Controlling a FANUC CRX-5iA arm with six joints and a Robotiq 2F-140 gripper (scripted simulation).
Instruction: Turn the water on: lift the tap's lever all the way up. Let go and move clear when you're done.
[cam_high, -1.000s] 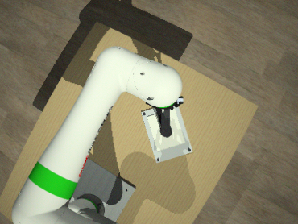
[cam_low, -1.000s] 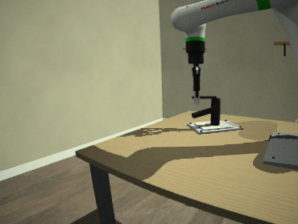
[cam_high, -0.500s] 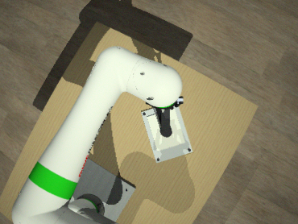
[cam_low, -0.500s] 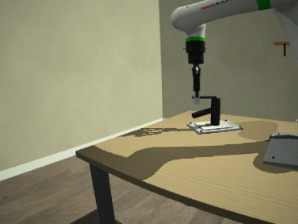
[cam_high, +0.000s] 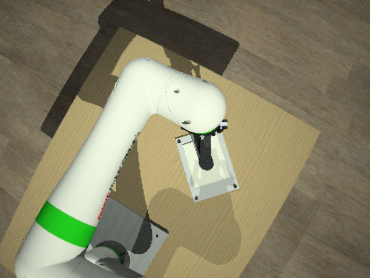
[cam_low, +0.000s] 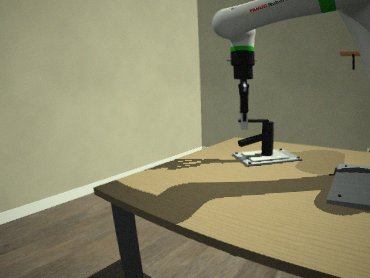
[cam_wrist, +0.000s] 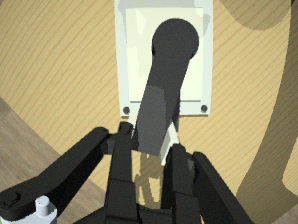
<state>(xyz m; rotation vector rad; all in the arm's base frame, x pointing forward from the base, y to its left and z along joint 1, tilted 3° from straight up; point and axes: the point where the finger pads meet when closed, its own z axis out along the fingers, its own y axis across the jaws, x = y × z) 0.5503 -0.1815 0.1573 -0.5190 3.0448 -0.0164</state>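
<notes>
A tan wooden table (cam_low: 240, 215) with fine ribbed grain spreads out below the pincer (cam_low: 243, 120), crossed by broad darker shadows, and one dark leg (cam_low: 125, 235) holds up the corner far out in front of the pincer's reach. Lower than the table on all sides lies a floor (cam_low: 50, 240) of grey-brown planks. Well off to one side of the pincer stands a pale cream wall (cam_low: 100, 90) with a white skirting board (cam_low: 100, 182), and behind the pincer a greyer wall (cam_low: 300, 100) carries a small orange bracket (cam_low: 350, 53) high up
</notes>
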